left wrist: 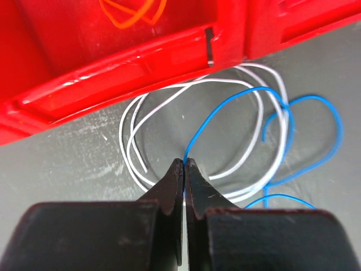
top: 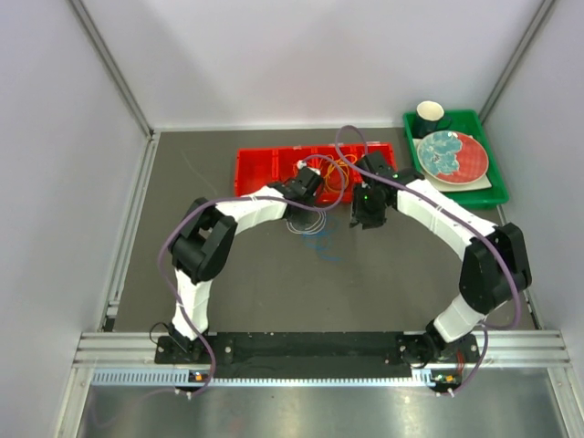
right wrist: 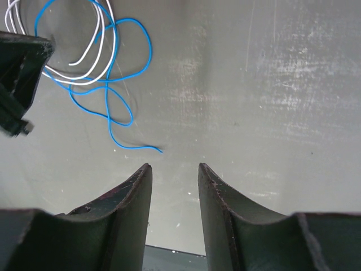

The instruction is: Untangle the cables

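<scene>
Just beside the red tray [left wrist: 113, 73], the left gripper [left wrist: 184, 165] clamps the blue cable [left wrist: 225, 105]; the right gripper [right wrist: 175, 168] gapes empty above the table [right wrist: 271, 113].

Red bin [top: 260, 170] at back centre; green tray [top: 473, 119] back right holding patterned plate [top: 452, 155], cup [top: 430, 114].

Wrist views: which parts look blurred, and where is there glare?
Left wrist: the left gripper is close and soft, the tray rim shows white glare, and the blue cable is sharp. Right wrist: a pale sheen streaks the table.
</scene>
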`<state>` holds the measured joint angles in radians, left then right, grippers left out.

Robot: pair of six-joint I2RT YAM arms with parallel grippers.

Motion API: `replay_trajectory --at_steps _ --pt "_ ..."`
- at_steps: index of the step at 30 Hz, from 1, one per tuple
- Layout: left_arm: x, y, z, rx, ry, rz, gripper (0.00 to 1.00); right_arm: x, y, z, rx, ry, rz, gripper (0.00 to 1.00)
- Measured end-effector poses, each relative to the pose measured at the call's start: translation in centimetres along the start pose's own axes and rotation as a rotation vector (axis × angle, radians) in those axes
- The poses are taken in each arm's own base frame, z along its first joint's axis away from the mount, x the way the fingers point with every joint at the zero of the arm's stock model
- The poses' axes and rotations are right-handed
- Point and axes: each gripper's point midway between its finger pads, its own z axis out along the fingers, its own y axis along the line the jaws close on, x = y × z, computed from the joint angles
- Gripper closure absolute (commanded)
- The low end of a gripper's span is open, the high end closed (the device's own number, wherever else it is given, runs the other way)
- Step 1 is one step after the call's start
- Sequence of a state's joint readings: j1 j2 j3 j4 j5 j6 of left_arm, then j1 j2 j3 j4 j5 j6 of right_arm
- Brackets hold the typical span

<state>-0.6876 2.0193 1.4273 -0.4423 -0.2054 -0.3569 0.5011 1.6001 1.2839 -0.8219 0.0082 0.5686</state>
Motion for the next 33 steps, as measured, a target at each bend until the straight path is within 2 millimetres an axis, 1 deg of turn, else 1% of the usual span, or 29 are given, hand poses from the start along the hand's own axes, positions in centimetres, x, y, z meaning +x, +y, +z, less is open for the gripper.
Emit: replay_trajectory --at_steps 2,4,5,6,7,8,11,12,15,16,17,19,20,22,24,28,33 --pt "-0.6 -0.1 -0.9 0.006 -0.004 -0.007 1.0 0.0 0.0 0.2 0.0 0.005 0.0 0.62" --pt "-1.7 -0.3 -2.4 0.016 -0.02 -0.016 1.0 0.1 0.0 0.4 0.003 0.011 0.001 0.62" --pt "-2.7 -0.4 -3.6 0.023 -0.037 -0.021 1.0 0.1 0.1 0.5 0.001 0.014 0.003 0.62" --pt "-4.5 -0.7 -5.5 0.043 -0.078 -0.033 1.0 0.2 0.2 0.6 -0.004 0.017 0.005 0.62" --pt "-5.4 -0.9 -6.5 0.052 -0.104 -0.038 1.0 0.2 0.3 0.6 -0.009 0.02 0.008 0.62" --pt "-6.8 -1.0 -8.2 0.066 -0.142 -0.046 1.0 0.2 0.4 0.6 -0.011 0.023 0.012 0.62" --pt "-11.8 -1.1 -15.0 0.113 -0.304 -0.075 1.0 -0.3 1.1 0.9 -0.033 0.026 0.027 0.62" --pt "-13.1 -0.9 -17.1 0.125 -0.354 -0.082 1.0 -0.4 1.4 1.0 -0.041 0.026 0.029 0.63" --pt "-18.0 -0.1 -25.1 0.161 -0.545 -0.112 1.0 -0.6 1.9 1.5 -0.056 0.032 0.043 0.63" --pt "-19.3 0.3 -27.7 0.174 -0.607 -0.123 1.0 -0.5 2.0 1.6 -0.058 0.038 0.046 0.63" --pt "-20.3 0.7 -30.2 0.183 -0.666 -0.132 1.0 -0.5 2.0 1.7 -0.06 0.041 0.048 0.63" --pt "-21.5 1.6 -34.1 0.197 -0.753 -0.149 1.0 -0.5 2.2 1.7 -0.066 0.044 0.056 0.63" --pt "-21.8 1.9 -35.5 0.203 -0.783 -0.156 1.0 -0.5 2.3 1.6 -0.069 0.046 0.058 0.63" --pt "-22.3 2.4 -37.9 0.21 -0.836 -0.165 1.0 -0.5 2.4 1.6 -0.073 0.046 0.064 0.63" --pt "-22.6 3.0 -39.6 0.204 -0.877 -0.166 1.0 -0.5 2.4 1.6 -0.075 0.047 0.066 0.63" --pt "-23.1 3.9 -40.9 0.172 -0.909 -0.164 1.0 -0.5 2.5 1.6 -0.077 0.045 0.072 0.63" --pt "-24.4 5.2 -43.1 0.154 -0.968 -0.185 1.0 -0.5 2.5 1.6 -0.08 0.045 0.076 0.62"
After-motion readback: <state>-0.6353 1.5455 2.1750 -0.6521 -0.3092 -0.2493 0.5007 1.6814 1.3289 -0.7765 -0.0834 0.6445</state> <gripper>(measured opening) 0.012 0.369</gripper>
